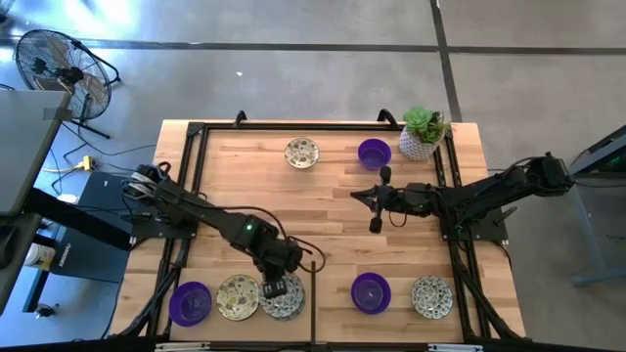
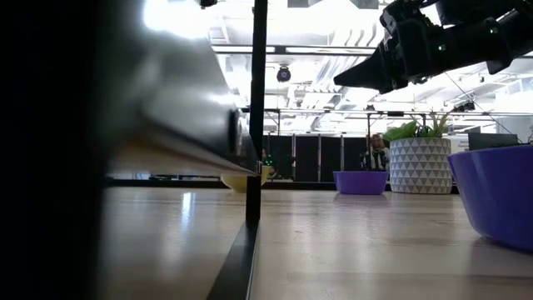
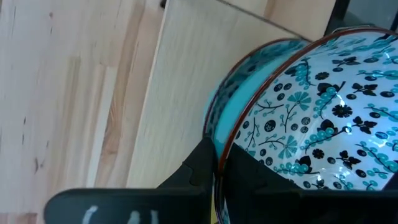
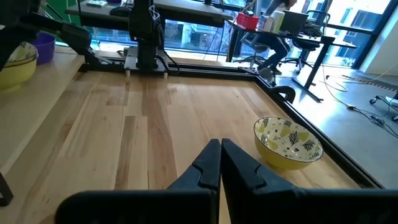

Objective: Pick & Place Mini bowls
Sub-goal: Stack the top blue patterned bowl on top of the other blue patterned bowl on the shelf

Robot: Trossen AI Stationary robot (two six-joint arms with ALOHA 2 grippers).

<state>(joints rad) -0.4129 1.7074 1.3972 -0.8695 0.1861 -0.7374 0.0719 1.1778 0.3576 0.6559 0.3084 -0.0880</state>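
1. While the left end effector (image 1: 275,286) is clamped narrowly on the rim of a patterned bowl (image 3: 311,118), seen in the left wrist view with one finger inside and one outside the wall, that bowl is found at the lower left of the high view, beside a second patterned bowl (image 1: 238,296) and a purple bowl (image 1: 190,302).
2. The step in hand is judged to be either the grasp or the setting down of this bowl; which of the two cannot be told.
3. The next move is judged to call for a steady vertical motion, so that the neighbouring bowl is not knocked.
4. The right end effector (image 1: 378,198) is held fully closed and empty above the table (image 1: 323,210), right of centre.
5. Other bowls are seen along the upper and lower right edges, near a potted plant (image 1: 422,132).
6. The table is of pale wood planks with a black frame; concrete floor and a fan (image 1: 61,68) are seen beyond it.
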